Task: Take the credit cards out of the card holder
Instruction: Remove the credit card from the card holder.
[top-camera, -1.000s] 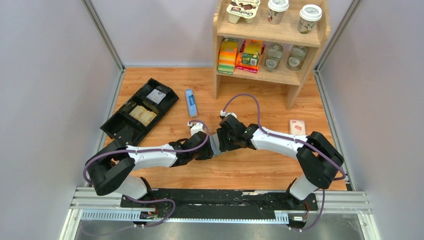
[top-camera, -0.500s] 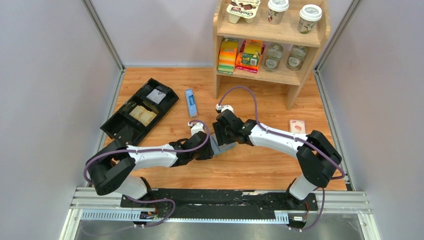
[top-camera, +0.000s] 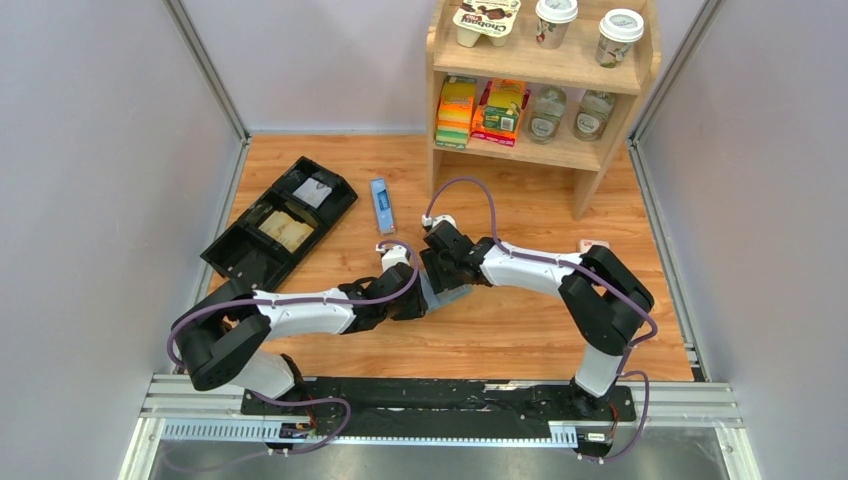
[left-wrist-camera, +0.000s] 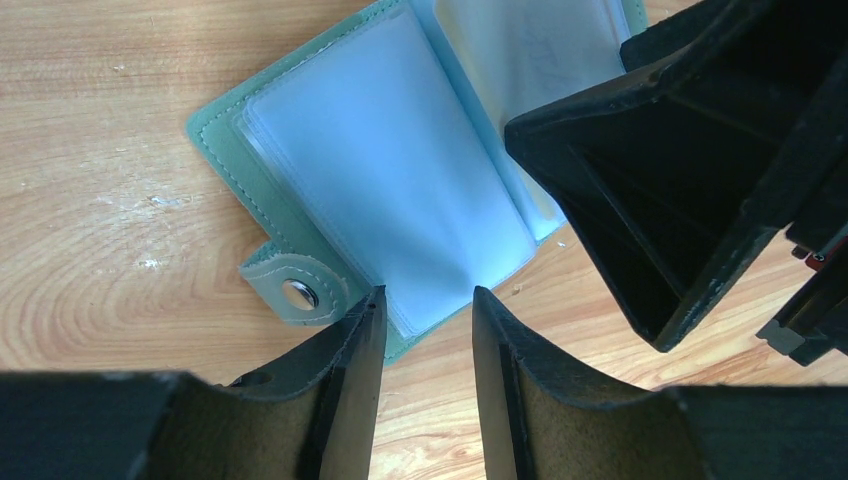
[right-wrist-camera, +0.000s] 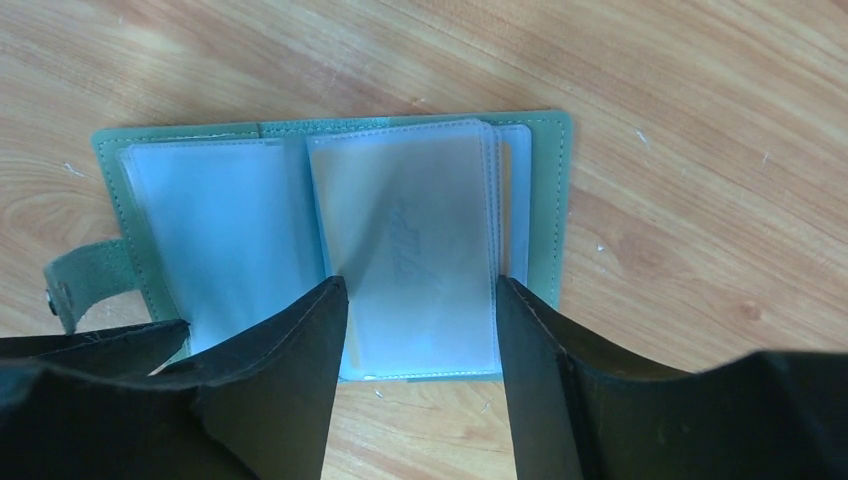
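Both jaws parted, astride opened card holder (right-wrist-camera: 400, 230), page edges between

Left hand (left-wrist-camera: 427, 305) and right hand (right-wrist-camera: 420, 295), jaws parted, close together.

— How does the card holder (right-wrist-camera: 548, 200) lie?
— Open and flat on the wooden bench (right-wrist-camera: 700, 150), green cover down, its snap tab (right-wrist-camera: 85, 280) out to the left.
— And the right gripper (right-wrist-camera: 420, 290)?
— Its dark fingers (right-wrist-camera: 290, 390) stand apart, one on either side of the right-hand stack of pale pocket pages (right-wrist-camera: 410, 220), at the stack's lower edge. A faint mark shows through the top page. Whether it is a card, I cannot tell.
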